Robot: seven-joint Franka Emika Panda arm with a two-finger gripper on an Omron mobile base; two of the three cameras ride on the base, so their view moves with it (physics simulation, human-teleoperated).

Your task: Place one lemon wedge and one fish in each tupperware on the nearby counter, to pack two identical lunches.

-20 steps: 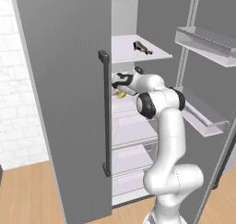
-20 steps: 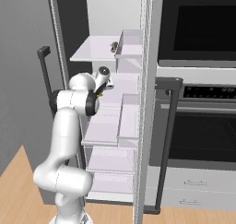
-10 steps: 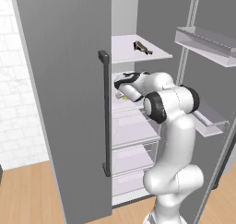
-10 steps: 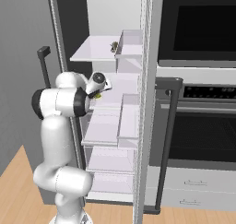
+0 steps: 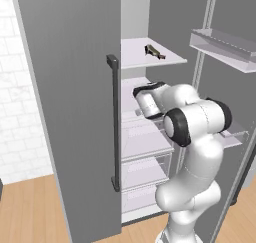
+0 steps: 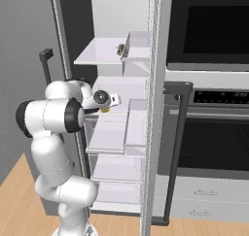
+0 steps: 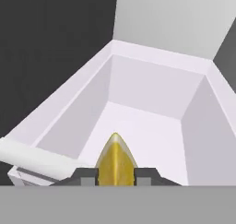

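A yellow lemon wedge (image 7: 116,159) sits pinched between my fingertips, and my gripper (image 7: 116,176) is shut on it. The right base view shows the lemon wedge (image 6: 104,109) as a small yellow spot under the gripper (image 6: 107,105), just above the fridge's middle shelf (image 6: 121,87). In the left base view my hand (image 5: 146,103) hangs in front of that shelf. A small dark brown fish (image 5: 154,51) lies on the top shelf, also seen as the fish (image 6: 121,48) from the right. The tupperware and the counter are out of view.
The grey fridge door (image 5: 70,112) with its dark bar handle (image 5: 114,122) stands shut at my left. Door bins (image 5: 222,43) jut out on the right. A pale open bin (image 7: 152,108) lies below the hand. An oven (image 6: 214,133) flanks the fridge.
The arm's upper joints have swung round and the hand has dropped slightly in front of the middle shelf. The lemon wedge stays between the fingers.
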